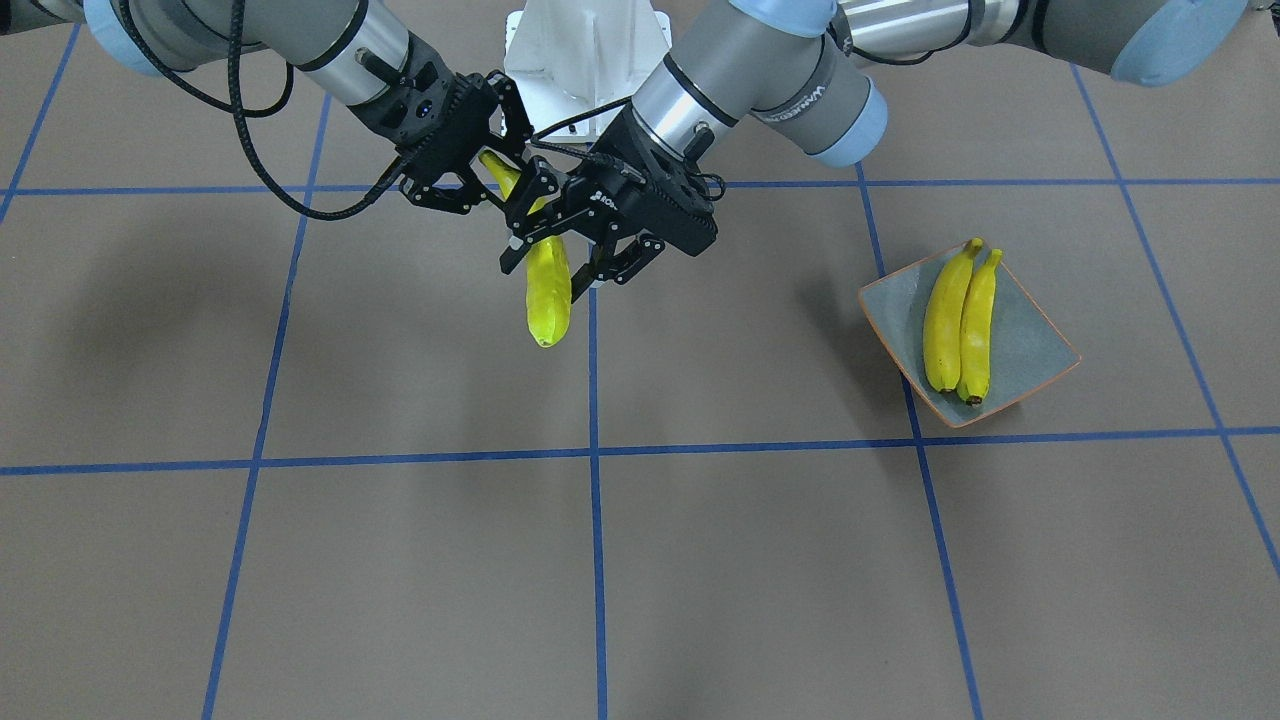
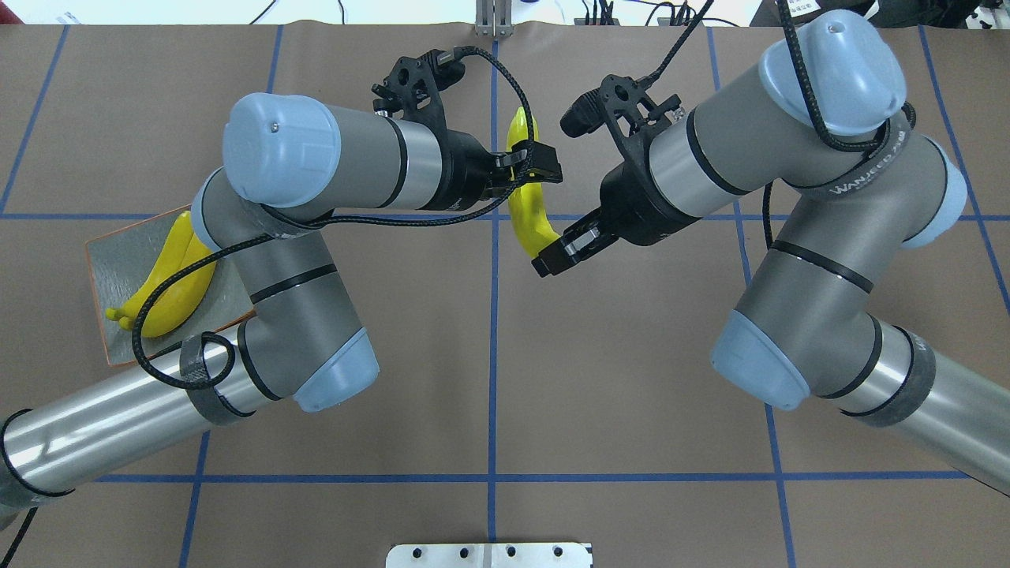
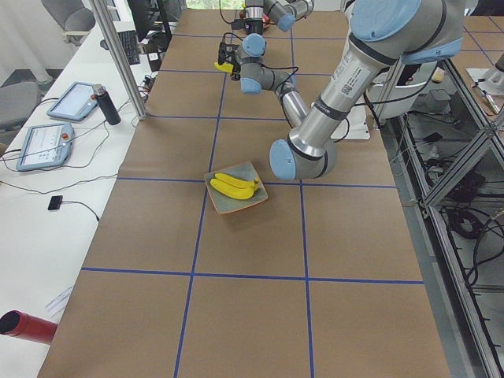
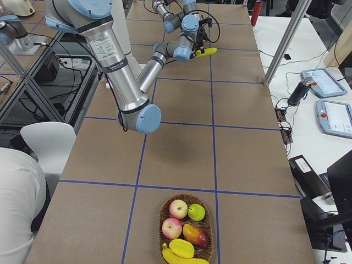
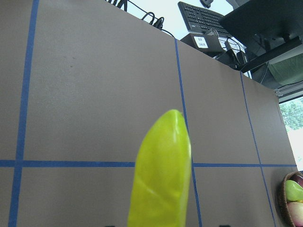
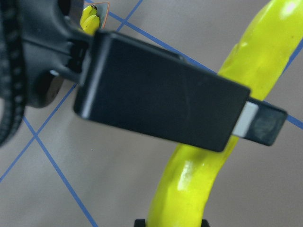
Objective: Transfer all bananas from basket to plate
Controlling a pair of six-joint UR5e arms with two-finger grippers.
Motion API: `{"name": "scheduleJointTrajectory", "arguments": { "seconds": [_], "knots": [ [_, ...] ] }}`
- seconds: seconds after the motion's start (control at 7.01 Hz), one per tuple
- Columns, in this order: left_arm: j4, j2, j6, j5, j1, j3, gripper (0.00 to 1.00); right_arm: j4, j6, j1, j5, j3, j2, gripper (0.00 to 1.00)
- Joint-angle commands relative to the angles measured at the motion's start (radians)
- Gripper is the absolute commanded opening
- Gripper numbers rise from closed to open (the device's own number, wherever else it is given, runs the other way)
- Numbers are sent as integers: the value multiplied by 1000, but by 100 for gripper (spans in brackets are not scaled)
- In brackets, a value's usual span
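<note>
A yellow banana [image 1: 548, 290] hangs in the air over the middle of the table, between both grippers. My right gripper [image 2: 554, 249] is shut on its end nearer the robot. My left gripper [image 1: 557, 268] stands open around the banana's middle, one finger [image 6: 161, 97] crossing in front of it; in the left wrist view the banana [image 5: 161, 179] sticks out between the fingers with gaps on both sides. Two bananas [image 1: 958, 322] lie side by side on the grey-blue plate [image 1: 1035, 345], on my left. The basket [image 4: 186, 226], far on my right, holds another banana [image 4: 187, 260].
The basket also holds two red apples [image 4: 175, 218], a green apple [image 4: 196, 212] and a mango [image 4: 196, 235]. A side bench with tablets [image 3: 49, 134] and a metal post [image 3: 122, 63] runs along the far edge. A person's sleeve [image 4: 16, 209] and a chair [image 4: 47, 140] show beside the table.
</note>
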Motion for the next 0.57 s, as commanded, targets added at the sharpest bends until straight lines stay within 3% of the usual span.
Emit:
{"name": "scheduleJointTrajectory", "arguments": {
  "seconds": [0.0,0.14,0.29,0.43],
  "knots": [
    [0,-5,-3,0,0,11,43,12,0,1,1,0,-1,0],
    [2,-7,-55,-2,2,12,0,12,0,-1,0,-2,-1,0],
    [2,-7,-66,-6,2,12,0,14,0,1,0,-2,-1,0],
    [2,-7,-69,-9,0,14,0,14,17,1,1,0,-1,56]
  ]
}}
